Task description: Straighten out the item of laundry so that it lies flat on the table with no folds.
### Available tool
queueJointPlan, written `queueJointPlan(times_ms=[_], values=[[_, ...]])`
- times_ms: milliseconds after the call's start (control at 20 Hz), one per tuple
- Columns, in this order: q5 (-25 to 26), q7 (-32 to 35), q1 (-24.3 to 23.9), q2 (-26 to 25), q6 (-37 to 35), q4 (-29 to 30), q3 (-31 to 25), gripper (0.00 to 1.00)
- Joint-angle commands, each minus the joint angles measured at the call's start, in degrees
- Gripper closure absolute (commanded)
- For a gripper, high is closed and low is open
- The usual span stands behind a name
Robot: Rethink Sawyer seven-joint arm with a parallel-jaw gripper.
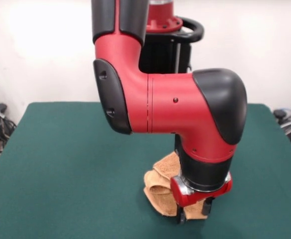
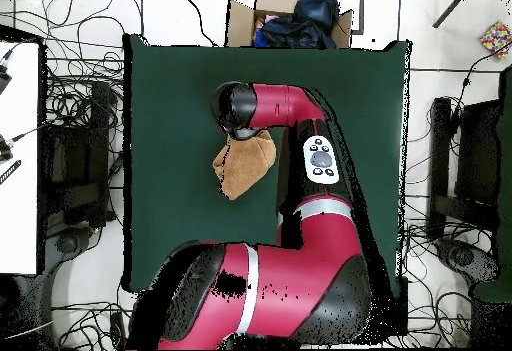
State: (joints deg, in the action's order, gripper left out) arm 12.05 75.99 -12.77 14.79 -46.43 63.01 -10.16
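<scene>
The orange-tan washcloth [image 1: 160,191] lies crumpled and folded over itself on the dark green table [image 1: 61,159], near the front edge and right of the middle. My gripper [image 1: 194,211] is low over the cloth's right end, and cloth shows at its tips. In the overhead view the washcloth [image 2: 245,167] is a bunched wedge near the middle of the table [image 2: 170,117]. The arm's black wrist hides its top end and the gripper. No white tag shows.
The red arm's big elbow [image 1: 185,109] hangs over the table's middle and its wrist and gripper hide the cloth's right part. A cardboard box of dark clothes [image 2: 290,17] stands beyond one table edge. Cables lie on the floor around the table, and a white desk [image 2: 18,157] stands beside it.
</scene>
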Motion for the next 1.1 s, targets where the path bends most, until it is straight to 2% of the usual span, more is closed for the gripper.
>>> queueJointPlan(times_ms=[50, 250, 600, 1100], values=[[-0.7, 11.8, 1.3, -1.1, 2.5, 5.1, 0.5, 0.00], [-1.5, 12.1, 1.0, -0.7, 2.2, 5.7, 0.3, 0.00], [-8.8, 10.0, -3.5, -1.1, 3.1, 10.0, -6.9, 0.00], [-11.1, 9.2, -2.1, -1.6, 2.1, 8.7, -5.3, 0.00]])
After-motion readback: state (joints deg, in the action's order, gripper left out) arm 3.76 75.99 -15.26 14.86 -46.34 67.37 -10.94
